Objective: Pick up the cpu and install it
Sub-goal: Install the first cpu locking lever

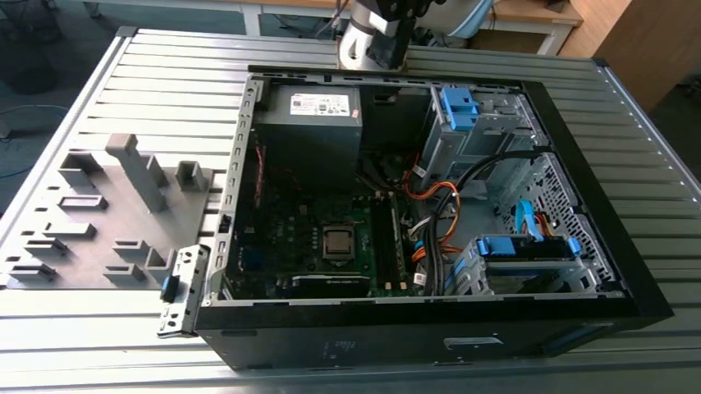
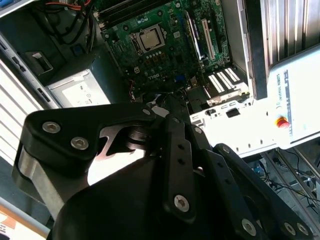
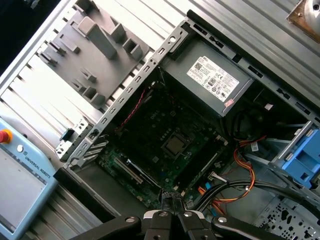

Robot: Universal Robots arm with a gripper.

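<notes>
i'm hovering the gripper [image 3: 172,205], jaws pinched together and seemingly empty, above the cpu [image 3: 175,144]; descending misaligned risks bending socket pins.

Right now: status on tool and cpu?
Tool shut, empty, above the open case. Cpu seated in the motherboard socket, also in both wrist views. Nothing over the socket.

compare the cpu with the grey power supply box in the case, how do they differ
The cpu is a small flat square with a silver-grey metal top; the power supply box is far bigger, blocky and dark grey. The cpu's top is bare metal, while the power supply box carries a white label. The cpu lies on the green motherboard; the power supply box fills a corner of the case. Both sit inside the open case.
</notes>
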